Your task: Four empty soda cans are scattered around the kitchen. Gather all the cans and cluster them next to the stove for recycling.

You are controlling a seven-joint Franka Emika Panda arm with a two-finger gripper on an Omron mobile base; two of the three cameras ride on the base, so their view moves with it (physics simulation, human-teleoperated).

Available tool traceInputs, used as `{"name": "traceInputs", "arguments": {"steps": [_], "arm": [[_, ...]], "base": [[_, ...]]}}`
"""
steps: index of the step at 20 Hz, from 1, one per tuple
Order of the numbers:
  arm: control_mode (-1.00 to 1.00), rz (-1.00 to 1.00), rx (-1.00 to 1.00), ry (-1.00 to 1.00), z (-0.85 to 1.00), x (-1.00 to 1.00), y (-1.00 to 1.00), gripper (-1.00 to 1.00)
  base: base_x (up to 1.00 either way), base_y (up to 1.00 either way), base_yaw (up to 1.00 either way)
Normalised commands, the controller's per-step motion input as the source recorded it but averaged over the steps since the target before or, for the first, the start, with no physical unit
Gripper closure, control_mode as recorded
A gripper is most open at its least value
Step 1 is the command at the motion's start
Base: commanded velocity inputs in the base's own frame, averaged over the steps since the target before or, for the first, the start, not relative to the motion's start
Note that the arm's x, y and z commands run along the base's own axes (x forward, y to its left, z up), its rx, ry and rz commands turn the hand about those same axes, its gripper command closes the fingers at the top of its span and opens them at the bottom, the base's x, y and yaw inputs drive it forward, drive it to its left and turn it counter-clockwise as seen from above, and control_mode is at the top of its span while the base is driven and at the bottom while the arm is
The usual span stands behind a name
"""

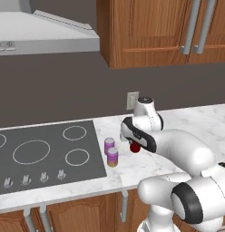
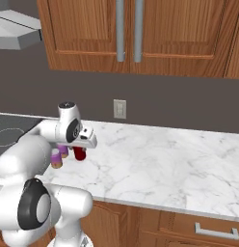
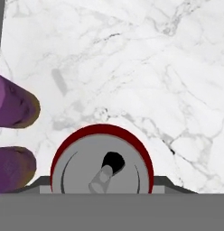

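Item: red soda can with grey silvery top [image 3: 102,169], lower centre of the hand view, upright, seen from above; also at mid-frame of the left base view [image 1: 135,147], under the hand.
Holder: two-finger gripper [image 3: 102,186], jaws narrowed onto the red can, one tip on each side of it.
Items: two purple cylindrical soda cans with pale tops, front [image 1: 112,157] and rear [image 1: 109,145], standing just beside each other, left of the red can.
Surface: white marble counter [image 1: 196,120].
Fixture: flat dark grey stove with white burner rings [image 1: 46,154], lower left of the left base view, its right edge near the purple cans.
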Motion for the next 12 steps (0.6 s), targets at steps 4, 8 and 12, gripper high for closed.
{"name": "traceInputs", "arguments": {"steps": [4, 8, 12], "arm": [[-1.0, 0.02, 0.0, 0.02, -0.22, 0.12, 0.02, 1.0], [-1.0, 0.02, 0.0, 0.0, -0.17, 0.16, 0.03, 1.0], [-1.0, 0.02, 0.0, 0.0, -0.19, 0.17, 0.04, 1.0]], "base": [[0.0, 0.0, 0.0], [0.0, 0.0, 0.0], [0.0, 0.0, 0.0]]}}
